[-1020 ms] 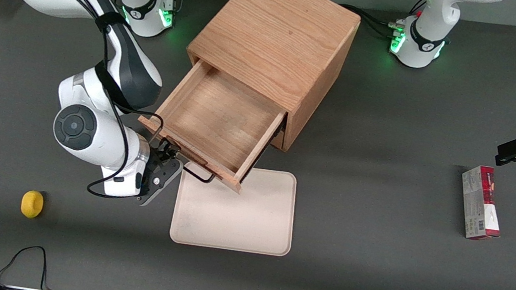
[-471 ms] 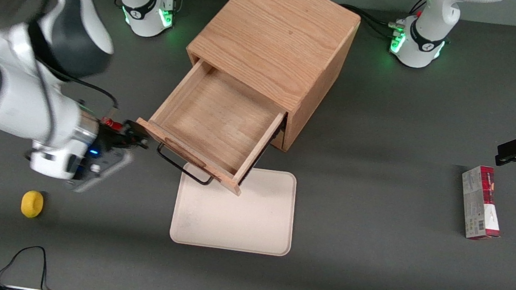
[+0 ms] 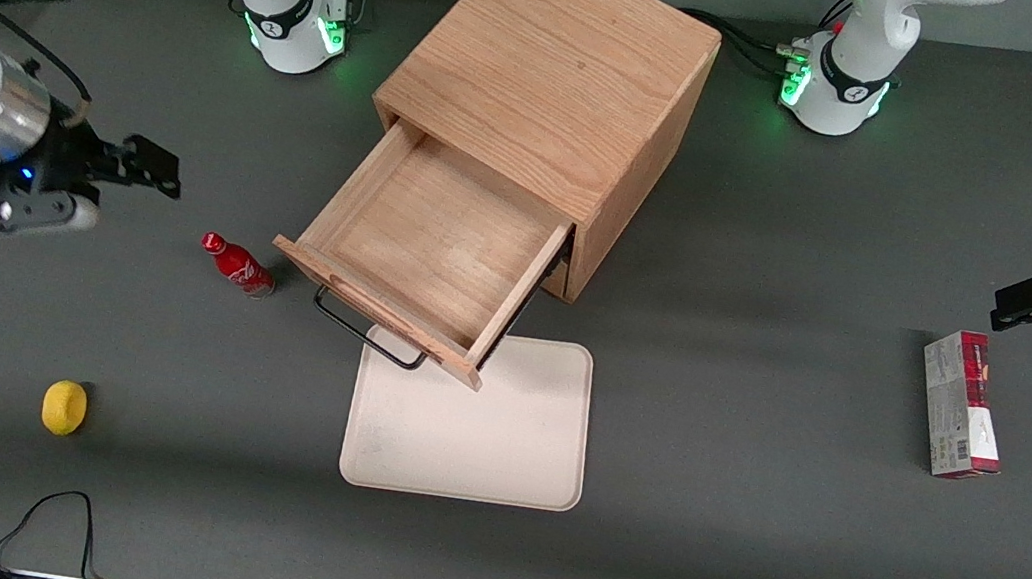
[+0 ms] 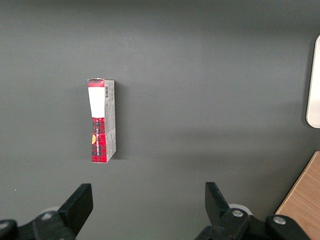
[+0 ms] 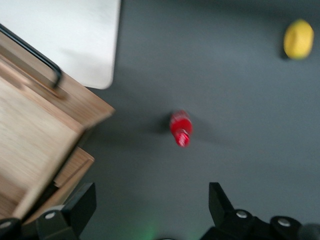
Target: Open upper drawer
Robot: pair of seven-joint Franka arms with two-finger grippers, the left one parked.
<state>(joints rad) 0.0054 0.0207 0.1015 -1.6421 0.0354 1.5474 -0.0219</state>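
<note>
Upper drawer (image 3: 425, 252): light-oak tray of the cube cabinet (image 3: 555, 83), standing at the middle of the bench (image 3: 740, 563), pulled well out toward the front camera; smooth grained floor bare, black wire bar handle (image 3: 366, 334) overhanging the beige tray. Judged status: opening looks done; nothing further seems called for beyond keeping the arm clear.

Remaining items, working arm's end to parked arm's end:
- End effector (image 3: 151, 168): near the bench edge at the working arm's end, well apart from the handle, fingers spread wide, holding nothing.
- Lemon (image 3: 64, 407): yellow, rounded, dimpled skin, toward the front corner.
- Bottle (image 3: 238, 265): small, red, glossy, just beside the drawer's front corner.
- Beige tray (image 3: 469, 424): flat, matte, rounded corners, in front of the cabinet.
- Carton (image 3: 961, 403): red and grey card, oblong, lying flat.
</note>
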